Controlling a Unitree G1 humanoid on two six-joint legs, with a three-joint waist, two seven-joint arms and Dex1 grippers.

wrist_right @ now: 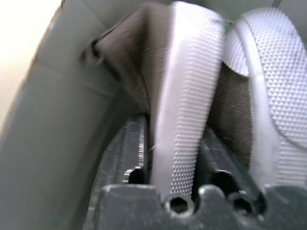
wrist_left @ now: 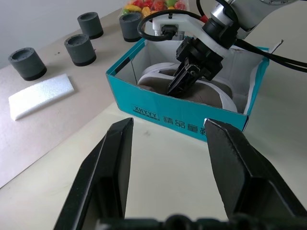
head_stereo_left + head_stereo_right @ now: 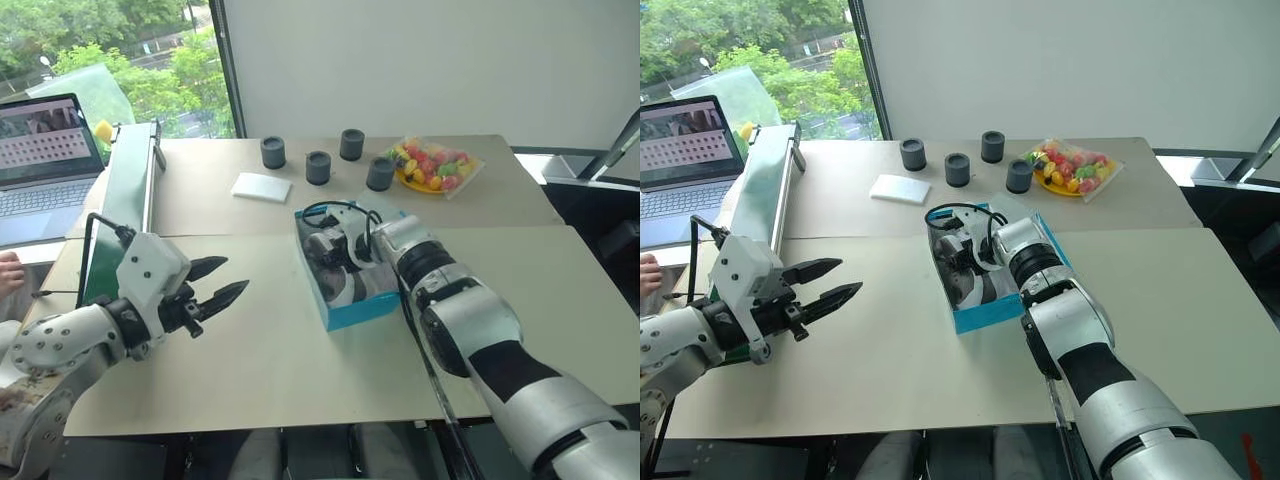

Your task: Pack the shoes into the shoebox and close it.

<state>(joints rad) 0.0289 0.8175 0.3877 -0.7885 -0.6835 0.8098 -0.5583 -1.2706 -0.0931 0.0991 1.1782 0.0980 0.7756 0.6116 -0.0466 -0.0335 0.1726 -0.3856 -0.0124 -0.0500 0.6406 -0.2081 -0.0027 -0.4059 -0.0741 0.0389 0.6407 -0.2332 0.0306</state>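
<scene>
The bright blue shoebox (image 3: pixel 355 312) stands open in the middle of the table, white inside. Two taupe shoes (image 2: pixel 206 93) with whitish soles lie in it on their sides. My right gripper (image 3: pixel 335 250) reaches down into the far end of the box. In the right wrist view its fingers (image 1: pixel 136 158) straddle the ribbed sole (image 1: pixel 184 120) of one shoe, slightly apart from it, so it is open. My left gripper (image 3: pixel 236 277) hovers open and empty over the table, left of the box and pointing at it.
Several dark grey cups (image 3: pixel 318 167) and a flat white pad (image 3: pixel 261 186) sit behind the box. A plate of fruit (image 3: pixel 432 168) is at the back right. A green-sided rack (image 3: pixel 120 215) and a laptop (image 3: pixel 45 165) stand at the left, near a person's hand (image 3: pixel 6 272).
</scene>
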